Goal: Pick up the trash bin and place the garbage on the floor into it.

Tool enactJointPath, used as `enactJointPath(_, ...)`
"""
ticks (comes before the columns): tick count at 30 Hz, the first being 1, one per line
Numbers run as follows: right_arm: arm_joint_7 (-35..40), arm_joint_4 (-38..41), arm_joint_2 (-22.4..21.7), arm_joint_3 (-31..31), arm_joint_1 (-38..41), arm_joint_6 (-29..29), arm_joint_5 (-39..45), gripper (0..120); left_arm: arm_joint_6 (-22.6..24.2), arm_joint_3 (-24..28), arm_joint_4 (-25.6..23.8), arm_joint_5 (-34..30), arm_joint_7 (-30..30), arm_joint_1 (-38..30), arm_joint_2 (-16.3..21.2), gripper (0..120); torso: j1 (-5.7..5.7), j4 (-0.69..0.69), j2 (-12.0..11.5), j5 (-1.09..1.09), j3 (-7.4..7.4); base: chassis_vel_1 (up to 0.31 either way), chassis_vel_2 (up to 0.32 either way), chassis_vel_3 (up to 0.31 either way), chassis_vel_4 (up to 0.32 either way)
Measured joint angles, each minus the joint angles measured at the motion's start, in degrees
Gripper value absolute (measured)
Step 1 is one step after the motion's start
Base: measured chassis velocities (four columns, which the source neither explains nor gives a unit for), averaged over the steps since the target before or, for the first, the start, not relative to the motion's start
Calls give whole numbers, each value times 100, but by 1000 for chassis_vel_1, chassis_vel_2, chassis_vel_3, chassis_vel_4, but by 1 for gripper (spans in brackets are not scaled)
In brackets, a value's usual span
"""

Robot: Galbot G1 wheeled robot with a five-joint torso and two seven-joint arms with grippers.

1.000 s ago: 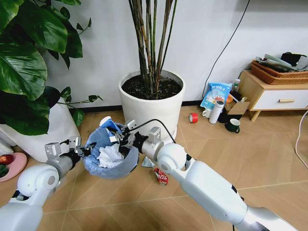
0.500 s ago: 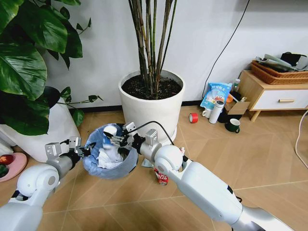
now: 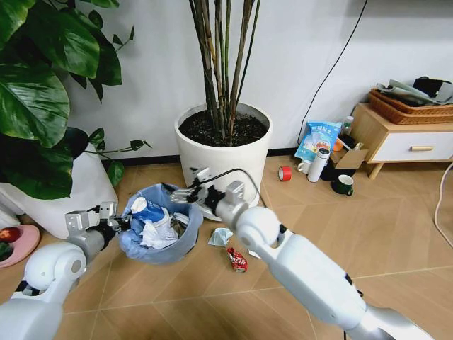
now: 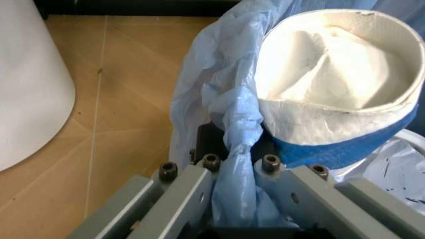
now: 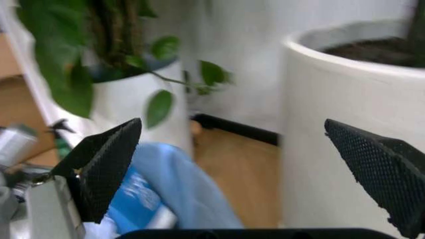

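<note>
Still risky: left gripper [image 3: 113,221] fingers pinch only bin [image 3: 159,232] liner, may slip; right gripper [image 3: 185,193] fingers open, empty.

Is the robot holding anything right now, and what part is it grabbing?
The left gripper holds the trash bin by its rim, pinching the blue bag there. The right gripper is open and holds nothing.

wall: plain white [image 3: 311,42], black baseboard, thin black cable [image 3: 333,67] hanging down it
floor [image 3: 354,219]: tan wood-look chevron, pale seams
plants: big white pot [image 3: 224,152] with cane stems at centre; broad-leaf plant [image 3: 42,92] at left
furniture: low wooden cabinet [image 3: 396,138] with white drawer at far right, woven basket [image 3: 414,106] on top
light: even, soft
</note>
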Motion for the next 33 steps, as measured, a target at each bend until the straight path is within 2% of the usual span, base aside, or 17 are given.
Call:
enactJointPath(7, 74, 150, -795, 1104, -1275, -33, -97, 100, -9, -76, -7, -9, 16, 3, 37, 0, 0, -2, 1, 1, 0, 0, 0, 0, 0)
enactJointPath(14, 95, -332, -1004, 1873, -1906, 118, -300, 100, -10, -96, -74, -21, 14, 41, -19, 0, 0, -2, 1, 0, 0, 0, 0, 0, 0)
enactJointPath(18, 345, -1147, -778, 2080, -1980, 199, -337, 100, -10, -48, -126, -12, -3, 64, -58, 0, 0, -1, 1, 0, 0, 0, 0, 0, 0)
enactJointPath(20, 474, -1794, -442, 2088, -1872, 383, -498, 100, -10, -16, -178, -12, -29, 67, -65, 0, 0, -1, 1, 1, 0, 0, 0, 0, 0)
enactJointPath(21, 474, -1794, -442, 2088, -1872, 383, -498, 100, -10, -16, -178, -12, -29, 67, -65, 0, 0, -1, 1, 1, 0, 0, 0, 0, 0)
enactJointPath(23, 462, -2446, -11, 2122, -1722, 694, -824, 100, -10, -8, -214, -17, -63, 84, -63, 0, 0, -1, 1, 2, 1, 0, 0, 0, 0)
enactJointPath(25, 450, -2630, 117, 2129, -1669, 765, -901, 100, -10, -8, -226, -19, -68, 93, -58, 0, 0, 0, 1, 2, 0, 0, 0, 0, 0)
enactJointPath(28, 349, -3328, 509, 2163, -1478, 1016, -1154, 100, -7, -26, -257, -22, -86, 151, -38, 0, 0, 1, 1, -1, 1, 0, 0, 0, 0)
enactJointPath(31, 316, -3479, 577, 2171, -1431, 1061, -1236, 100, -7, -28, -261, -22, -88, 162, -38, 0, 0, 1, 1, -1, 0, 0, 0, 0, 0)
enactJointPath(33, 281, -3841, 727, 2186, -1313, 1169, -1391, 100, -7, -32, -267, -21, -93, 177, -39, 0, 0, 0, 1, -2, 0, 0, 0, 0, 0)
